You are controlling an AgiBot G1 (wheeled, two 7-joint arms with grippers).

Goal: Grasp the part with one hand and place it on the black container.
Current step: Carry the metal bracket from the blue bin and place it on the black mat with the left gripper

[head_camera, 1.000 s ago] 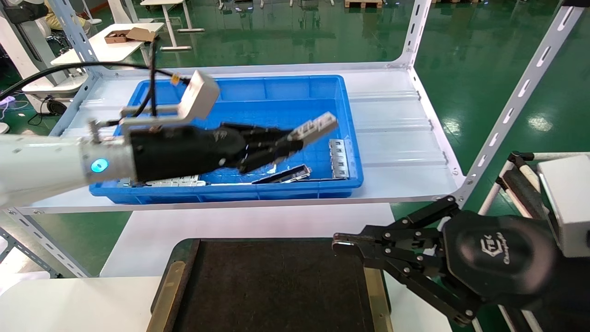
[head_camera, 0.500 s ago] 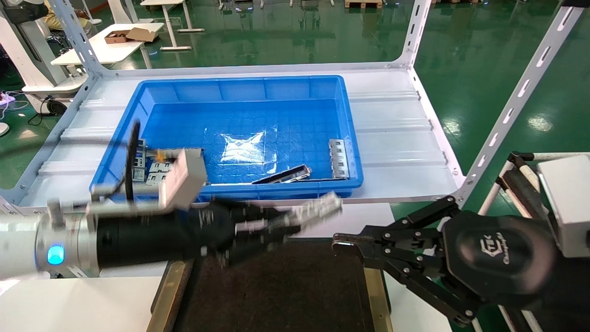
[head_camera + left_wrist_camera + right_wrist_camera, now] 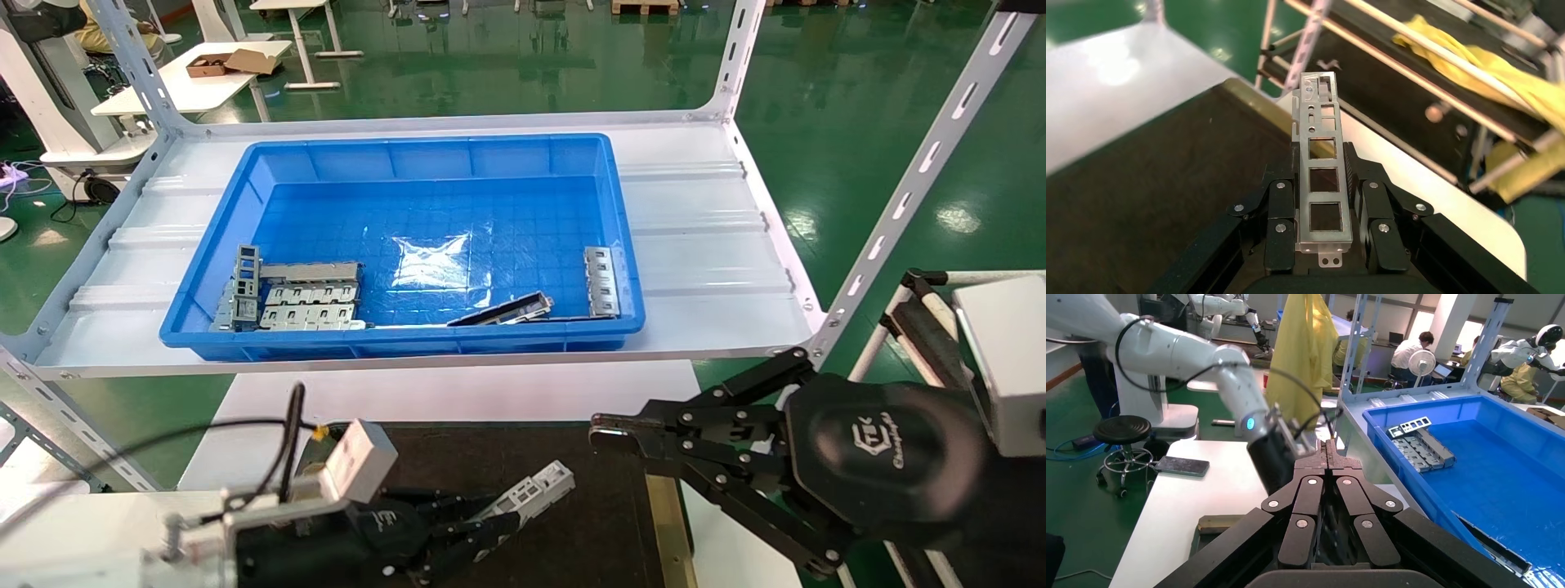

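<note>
My left gripper (image 3: 482,531) is shut on the part (image 3: 531,492), a slim silvery bar with a row of rectangular cutouts. It holds the part well above the black container (image 3: 572,539), pointing toward the container's right side. In the left wrist view the part (image 3: 1322,177) sits between the fingers (image 3: 1280,208) and sticks out over the dark tray (image 3: 1156,184). My right gripper (image 3: 609,433) is shut and empty, hovering at the container's right edge. It also shows in the right wrist view (image 3: 1327,454).
A blue bin (image 3: 425,155) on the white shelf (image 3: 703,237) holds several stacked grey plates (image 3: 302,296), a dark bar (image 3: 502,310) and another silvery bar (image 3: 601,281). Shelf posts (image 3: 915,180) stand at the right.
My left gripper has carried the part out of the blue bin, toward me and down, to well above the black container. The right arm has not moved.
</note>
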